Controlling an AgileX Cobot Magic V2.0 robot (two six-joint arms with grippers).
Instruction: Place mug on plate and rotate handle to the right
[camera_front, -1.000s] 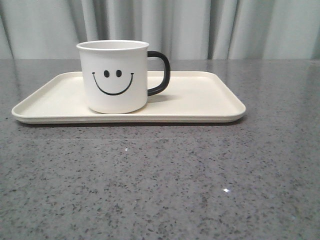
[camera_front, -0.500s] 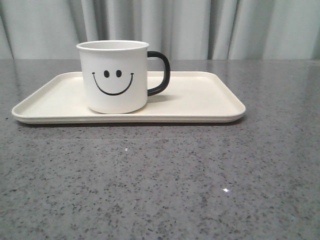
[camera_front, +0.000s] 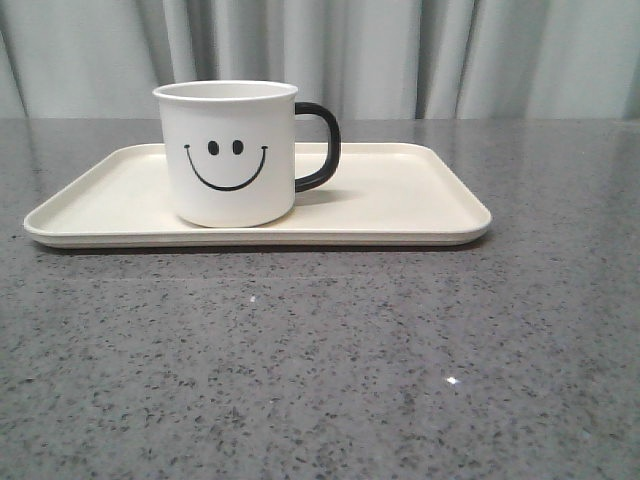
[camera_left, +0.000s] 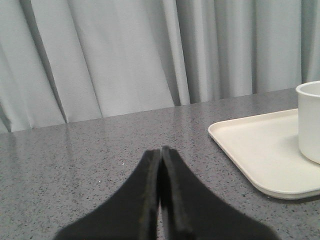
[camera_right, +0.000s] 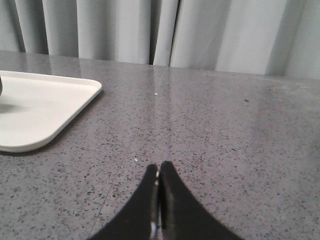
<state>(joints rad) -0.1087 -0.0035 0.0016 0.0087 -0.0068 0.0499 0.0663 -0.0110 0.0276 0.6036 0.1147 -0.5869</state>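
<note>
- Mug (camera_front: 228, 153): white, upright, smiley face toward the front camera; it stands on the plate (camera_front: 400, 195), on the plate's left half, well inside the rim.
- Handle (camera_front: 320, 146): black loop projecting from the mug's right side, out over the bare right half of the plate. Judged from this, both parts of the task appear complete.
- Left gripper (camera_left: 160, 150): fingers pressed together, holding nothing. It sits off the plate's left end, apart from it; the mug's body lies to its right, only partly in the left wrist view.
- Right gripper (camera_right: 159, 171): fingers likewise closed on nothing, off the plate's right end above bare table (camera_front: 320, 380). The plate's corner lies to its left.
- Governing relation: the plate's long axis runs left to right between the two grippers. The mug is nearer the left arm; the handle faces the right arm. If any correction were judged necessary, the right arm has the clearer line to the handle.
- Curtain (camera_front: 400, 55): grey, behind the plate.
</note>
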